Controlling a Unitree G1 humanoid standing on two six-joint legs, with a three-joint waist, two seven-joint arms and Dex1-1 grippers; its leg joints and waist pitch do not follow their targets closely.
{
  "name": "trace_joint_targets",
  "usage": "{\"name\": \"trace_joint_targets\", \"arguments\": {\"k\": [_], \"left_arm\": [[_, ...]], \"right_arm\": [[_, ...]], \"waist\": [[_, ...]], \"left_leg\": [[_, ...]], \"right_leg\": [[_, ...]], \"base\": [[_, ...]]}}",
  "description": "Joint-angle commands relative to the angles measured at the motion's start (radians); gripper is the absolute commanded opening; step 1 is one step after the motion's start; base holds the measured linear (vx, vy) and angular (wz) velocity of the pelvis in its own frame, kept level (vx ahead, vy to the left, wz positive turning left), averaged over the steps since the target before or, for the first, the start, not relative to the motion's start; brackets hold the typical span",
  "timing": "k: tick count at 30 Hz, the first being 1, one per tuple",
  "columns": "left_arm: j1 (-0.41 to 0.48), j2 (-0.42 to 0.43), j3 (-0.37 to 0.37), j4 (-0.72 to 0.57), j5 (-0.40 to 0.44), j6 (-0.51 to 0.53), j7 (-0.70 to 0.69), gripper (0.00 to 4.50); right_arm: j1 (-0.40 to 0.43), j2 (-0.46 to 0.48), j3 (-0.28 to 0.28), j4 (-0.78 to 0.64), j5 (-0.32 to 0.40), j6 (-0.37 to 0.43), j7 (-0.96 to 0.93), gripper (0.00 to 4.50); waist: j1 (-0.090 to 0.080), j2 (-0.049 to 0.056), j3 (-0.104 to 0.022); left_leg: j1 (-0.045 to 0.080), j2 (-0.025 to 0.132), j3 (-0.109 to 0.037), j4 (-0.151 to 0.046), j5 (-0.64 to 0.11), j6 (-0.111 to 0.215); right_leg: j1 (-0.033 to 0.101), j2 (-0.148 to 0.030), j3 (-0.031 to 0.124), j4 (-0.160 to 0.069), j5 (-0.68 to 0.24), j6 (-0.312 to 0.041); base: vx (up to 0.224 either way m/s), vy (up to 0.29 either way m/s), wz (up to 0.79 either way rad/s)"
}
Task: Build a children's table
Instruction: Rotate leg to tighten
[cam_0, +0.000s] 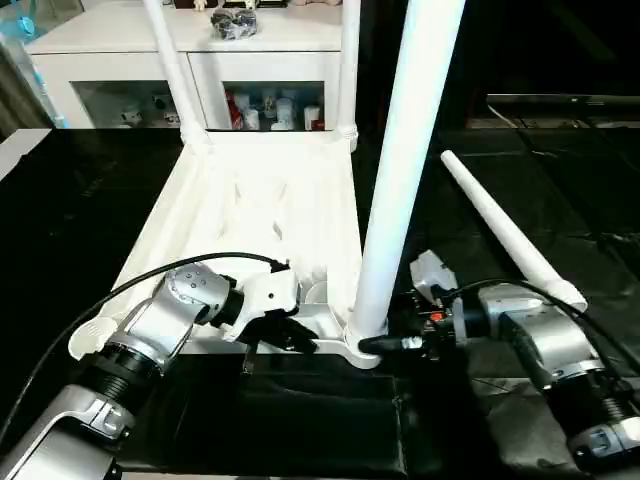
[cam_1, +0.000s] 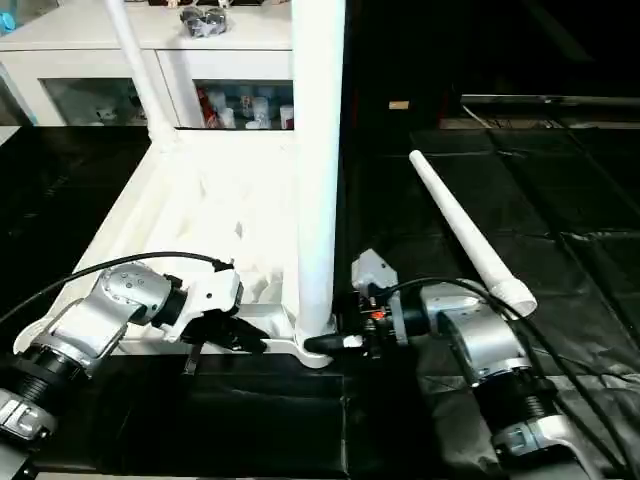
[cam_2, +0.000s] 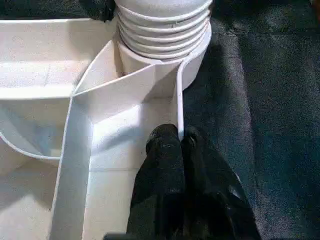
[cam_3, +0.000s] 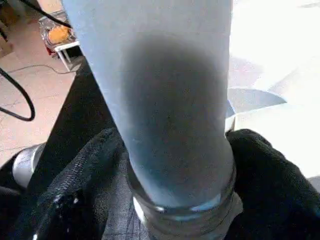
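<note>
Three legs up, a fourth still lying loose

We see the white plastic tabletop (cam_0: 250, 215) upside down on the black work surface (cam_0: 80, 200), two white tube legs standing in its far sockets, and a third tapered white leg (cam_0: 400, 170) upright in the near corner socket (cam_2: 150, 60). Our right gripper (cam_0: 392, 344) straddles that leg's base, jaws wide around it; our left gripper (cam_0: 290, 338) pinches the tabletop's thin rim, jaws nearly shut. The last leg (cam_0: 510, 235) lies loose beside us, so we judge one socket left. Behind, a white glass-door cabinet (cam_0: 200, 75) holds small jars and figures.
</note>
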Motion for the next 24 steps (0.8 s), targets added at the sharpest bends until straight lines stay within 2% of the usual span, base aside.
{"name": "trace_joint_targets", "arguments": {"k": [1,12,14,18,20,24], "left_arm": [[0.008,-0.006,-0.036,-0.004,0.019,-0.008,-0.017,0.0],[0.004,-0.004,-0.037,0.004,0.025,-0.013,-0.019,0.0],[0.003,-0.003,-0.037,0.006,0.025,-0.014,-0.019,0.0],[0.001,-0.003,-0.036,0.009,0.026,-0.014,-0.019,0.0],[0.0,-0.003,-0.036,0.011,0.027,-0.014,-0.019,0.0],[-0.001,-0.003,-0.035,0.012,0.028,-0.015,-0.019,0.0]], "right_arm": [[0.006,0.007,-0.001,-0.036,-0.003,-0.03,-0.015,3.84],[0.012,0.012,0.026,-0.019,-0.043,-0.051,-0.038,3.84],[0.011,0.014,0.028,-0.016,-0.042,-0.043,-0.04,3.48],[0.01,0.018,0.025,-0.013,-0.035,-0.035,-0.037,3.29],[0.009,0.018,0.026,-0.012,-0.034,-0.032,-0.034,3.02],[0.009,0.016,0.028,-0.011,-0.03,-0.024,-0.027,2.77]], "waist": [[-0.006,-0.007,-0.068],[-0.007,-0.005,-0.068],[-0.006,-0.004,-0.068],[-0.006,-0.004,-0.068],[-0.006,-0.004,-0.069],[-0.006,-0.003,-0.069]], "left_leg": [[0.01,0.026,-0.002,-0.067,-0.198,0.048],[0.011,0.026,-0.003,-0.067,-0.219,0.04],[0.011,0.025,-0.003,-0.067,-0.219,0.04],[0.011,0.026,-0.003,-0.067,-0.216,0.041],[0.011,0.026,-0.004,-0.066,-0.212,0.042],[0.01,0.026,-0.003,-0.067,-0.214,0.043]], "right_leg": [[0.052,-0.05,0.044,-0.052,-0.231,-0.218],[0.053,-0.05,0.044,-0.053,-0.238,-0.217],[0.053,-0.049,0.044,-0.052,-0.237,-0.217],[0.054,-0.049,0.044,-0.051,-0.229,-0.219],[0.054,-0.05,0.044,-0.05,-0.218,-0.222],[0.054,-0.049,0.044,-0.05,-0.22,-0.223]], "base": [[0.0,0.0,0.0],[0.0,0.0,0.0],[0.0,0.0,0.0],[0.0,0.0,0.0],[0.0,0.0,0.0],[0.0,0.0,0.0]]}}
